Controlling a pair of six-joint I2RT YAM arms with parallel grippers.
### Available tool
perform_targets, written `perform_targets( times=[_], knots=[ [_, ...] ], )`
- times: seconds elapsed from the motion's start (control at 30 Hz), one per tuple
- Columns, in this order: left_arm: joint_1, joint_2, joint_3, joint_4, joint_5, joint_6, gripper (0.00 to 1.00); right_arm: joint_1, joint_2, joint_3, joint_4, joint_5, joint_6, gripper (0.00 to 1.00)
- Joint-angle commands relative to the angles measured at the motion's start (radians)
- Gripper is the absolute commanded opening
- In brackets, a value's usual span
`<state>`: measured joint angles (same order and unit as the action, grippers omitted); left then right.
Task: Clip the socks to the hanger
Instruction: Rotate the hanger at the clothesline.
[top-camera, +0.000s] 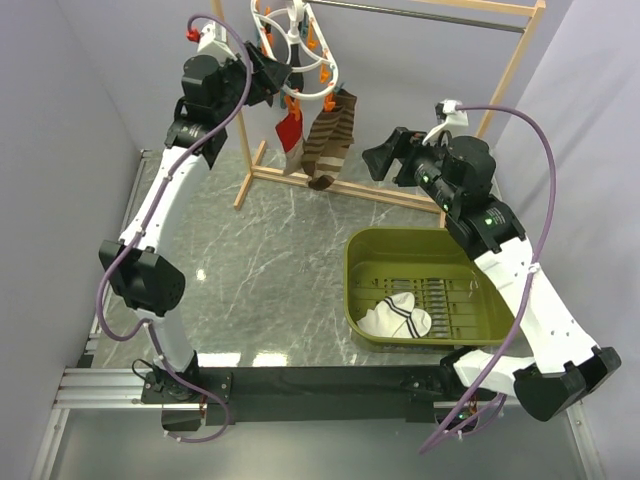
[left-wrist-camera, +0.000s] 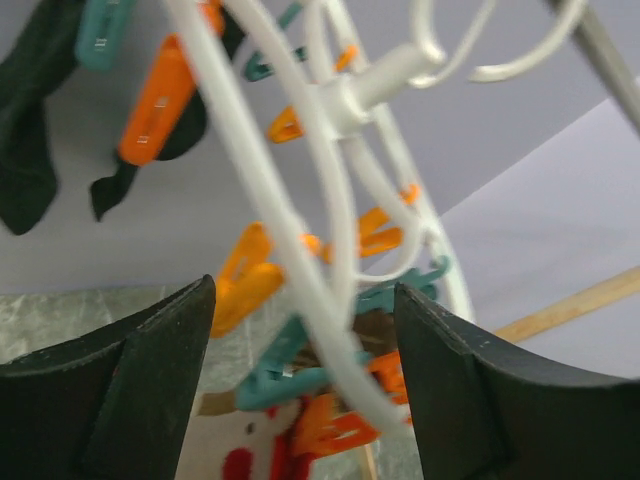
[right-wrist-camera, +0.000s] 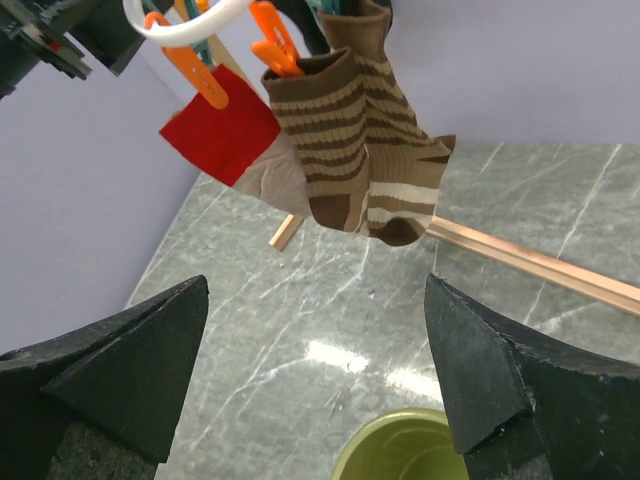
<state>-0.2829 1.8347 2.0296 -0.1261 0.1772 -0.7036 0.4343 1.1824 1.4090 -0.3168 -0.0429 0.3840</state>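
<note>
The two white socks (top-camera: 397, 315) with dark cuff stripes lie together in the olive basket (top-camera: 360, 262). The white oval hanger (top-camera: 318, 62) with orange and teal clips hangs from the rack at the top. My left gripper (top-camera: 272, 76) is open, up at the hanger; in the left wrist view (left-wrist-camera: 305, 380) a white bar of the hanger (left-wrist-camera: 300, 240) runs between the fingers (left-wrist-camera: 130, 390). My right gripper (top-camera: 384, 157) is open and empty, in the air right of the hanging socks, above the table (right-wrist-camera: 315, 370).
Brown striped socks (top-camera: 330, 140) (right-wrist-camera: 350, 130) and a red and pale sock (top-camera: 290, 130) (right-wrist-camera: 225, 135) hang from the clips. A black sock (left-wrist-camera: 30, 130) hangs there too. The wooden rack frame (top-camera: 510, 70) stands at the back, its base bar (right-wrist-camera: 540, 265) on the marble table.
</note>
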Motion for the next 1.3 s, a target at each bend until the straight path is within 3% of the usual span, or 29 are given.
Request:
perform_targets(
  times=[0.0, 0.2, 0.3, 0.5, 0.7, 0.97, 1.1, 1.27],
  knots=[
    [-0.062, 0.0, 0.092, 0.042, -0.033, 0.006, 0.76, 0.004, 0.008, 0.053, 0.073, 0.017, 0.001, 0.94],
    [-0.169, -0.074, -0.13, 0.244, -0.24, -0.076, 0.73, 0.004, 0.081, 0.103, 0.153, 0.041, 0.068, 0.94],
    [-0.196, -0.078, -0.146, 0.279, -0.306, -0.092, 0.73, 0.006, 0.132, 0.155, 0.182, 0.038, 0.125, 0.93],
    [-0.203, -0.026, -0.069, 0.295, -0.286, -0.111, 0.7, 0.006, 0.255, 0.263, 0.305, 0.014, 0.202, 0.89],
    [-0.217, 0.012, -0.023, 0.302, -0.268, -0.12, 0.7, 0.006, 0.41, 0.451, 0.265, 0.009, 0.268, 0.85],
    [-0.222, 0.04, 0.007, 0.309, -0.255, -0.094, 0.7, 0.006, 0.459, 0.504, 0.243, 0.009, 0.363, 0.78],
    [-0.222, 0.035, -0.003, 0.333, -0.26, -0.086, 0.7, 0.004, 0.479, 0.513, 0.257, 0.023, 0.375, 0.6],
    [-0.222, 0.018, -0.019, 0.333, -0.265, -0.054, 0.7, 0.004, 0.569, 0.642, 0.151, 0.018, 0.359, 0.53]
  ],
)
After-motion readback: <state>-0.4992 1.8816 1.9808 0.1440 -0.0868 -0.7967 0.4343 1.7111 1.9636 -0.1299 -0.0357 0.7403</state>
